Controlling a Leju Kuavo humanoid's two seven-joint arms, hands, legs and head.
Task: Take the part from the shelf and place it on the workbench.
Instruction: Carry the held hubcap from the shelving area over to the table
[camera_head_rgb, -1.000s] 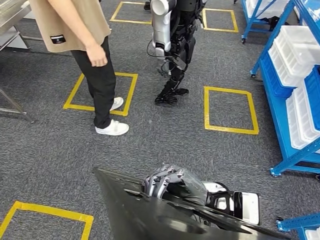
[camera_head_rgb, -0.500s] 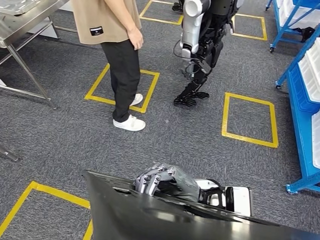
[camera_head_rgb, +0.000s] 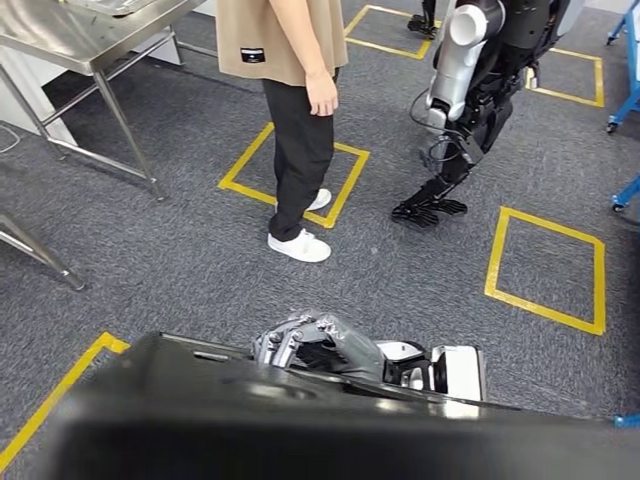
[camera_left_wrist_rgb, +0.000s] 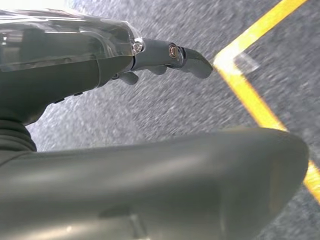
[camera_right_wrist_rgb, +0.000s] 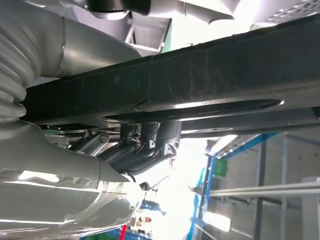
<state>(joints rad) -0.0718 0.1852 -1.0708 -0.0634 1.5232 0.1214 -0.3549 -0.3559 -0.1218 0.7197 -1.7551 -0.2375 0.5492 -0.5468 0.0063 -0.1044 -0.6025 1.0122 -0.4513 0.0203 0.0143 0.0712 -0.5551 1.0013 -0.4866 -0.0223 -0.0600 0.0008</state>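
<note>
My right hand (camera_head_rgb: 317, 345) curls its fingers over the top edge of the large flat black plastic part (camera_head_rgb: 249, 420), carried low in front of me; my left hand (camera_left_wrist_rgb: 170, 52) hangs with fingers extended, holding nothing. The steel-legged desk (camera_head_rgb: 90, 45) stands ahead to the left, past a person in a tan top (camera_head_rgb: 283, 40). I judge this the carrying step; next comes approaching that desk.

Person (camera_head_rgb: 290, 120) between workbench (camera_head_rgb: 90, 40) left and second robot (camera_head_rgb: 468, 90) right.
</note>
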